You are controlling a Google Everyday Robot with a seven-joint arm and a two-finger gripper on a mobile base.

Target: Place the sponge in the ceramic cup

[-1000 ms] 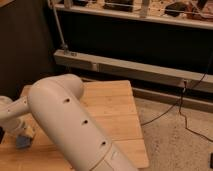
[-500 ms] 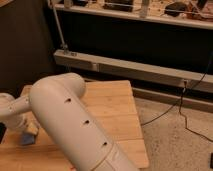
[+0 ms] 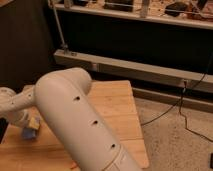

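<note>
My gripper (image 3: 21, 120) is at the far left, low over the wooden table (image 3: 112, 107), at the end of the white forearm. A small pale blue piece, which looks like the sponge (image 3: 28, 133), sits right under and beside the gripper, with a yellowish bit next to it. The gripper holds it. My big white arm (image 3: 75, 120) fills the foreground and hides much of the table's left and front. The ceramic cup is hidden or out of view.
The table's right edge (image 3: 140, 130) drops to a speckled floor with black cables (image 3: 182, 107). A low metal rail and dark shelving (image 3: 140, 67) run behind the table. A dark panel stands at the back left.
The gripper and the pale blue piece have shifted slightly to the right and farther from the table's front edge. The arm's elbow has moved a little to the right too.
</note>
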